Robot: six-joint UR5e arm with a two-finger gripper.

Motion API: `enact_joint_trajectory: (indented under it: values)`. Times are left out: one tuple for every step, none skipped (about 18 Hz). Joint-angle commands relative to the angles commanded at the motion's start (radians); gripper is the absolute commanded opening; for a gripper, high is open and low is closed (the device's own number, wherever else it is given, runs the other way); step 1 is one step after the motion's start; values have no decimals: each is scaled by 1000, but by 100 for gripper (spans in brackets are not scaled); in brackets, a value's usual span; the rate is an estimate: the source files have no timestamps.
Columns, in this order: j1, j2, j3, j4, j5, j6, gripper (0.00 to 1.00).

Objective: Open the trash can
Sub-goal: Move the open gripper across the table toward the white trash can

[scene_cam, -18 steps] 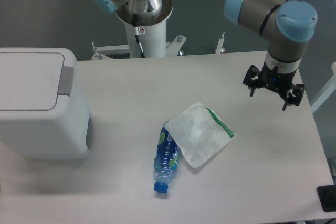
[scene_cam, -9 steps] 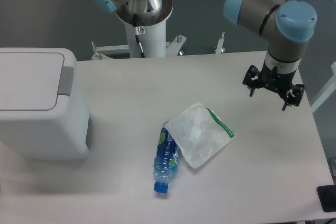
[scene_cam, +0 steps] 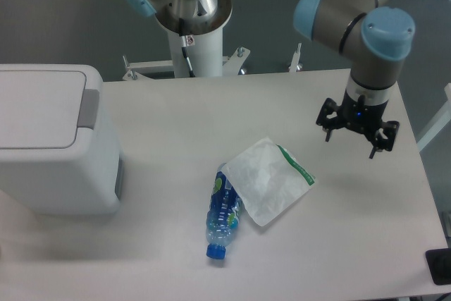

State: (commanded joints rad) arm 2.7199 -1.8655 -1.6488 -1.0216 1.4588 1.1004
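White trash can (scene_cam: 49,146) (lid down) far from pincer (scene_cam: 350,136).

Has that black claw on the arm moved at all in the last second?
Yes. The gripper has shifted left, closer to the white bag and toward the trash can, which stayed put.

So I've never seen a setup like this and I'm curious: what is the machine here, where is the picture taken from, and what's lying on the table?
The picture comes from one fixed camera looking down on a pale table. The jointed grey and blue thing is a robot arm. At its tip is the gripper, two fingers for grasping; they are spread open and hold nothing, above the table's right side. At the left stands a big white trash can, its flat lid shut. In the middle lie a blue-capped plastic bottle on its side and a white plastic bag overlapping its end. The white post behind the table seems to be the arm's stand.
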Motion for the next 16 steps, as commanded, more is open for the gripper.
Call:
enact_joint_trajectory:
  values:
    - [-12,12,-15,2,0,-70,100]
    - [-28,17,-22,2,2,-142,100]
    - [-51,20,-17,3,2,-189,100]
    - [-66,23,-6,2,3,-226,100]
    - [-83,35,-2,0,3,-270,100]
    - [-104,49,1,-3,0,-321,100]
    - [-132,54,6,-5,-2,-353,100]
    - [-167,57,15,-9,-2,-375,100]
    - [-198,60,26,-11,-8,-399,100]
    - [-219,65,32,-11,-24,-436,100]
    - [-238,66,37,-12,-49,-470,100]
    - [-252,75,37,-12,-66,-496,100]
    - [-267,87,37,-12,-83,-519,100]
    - [-284,92,37,-20,-101,-536,100]
    - [-292,100,38,-37,-119,-539,100]
    - [-296,121,38,-52,-141,-540,100]
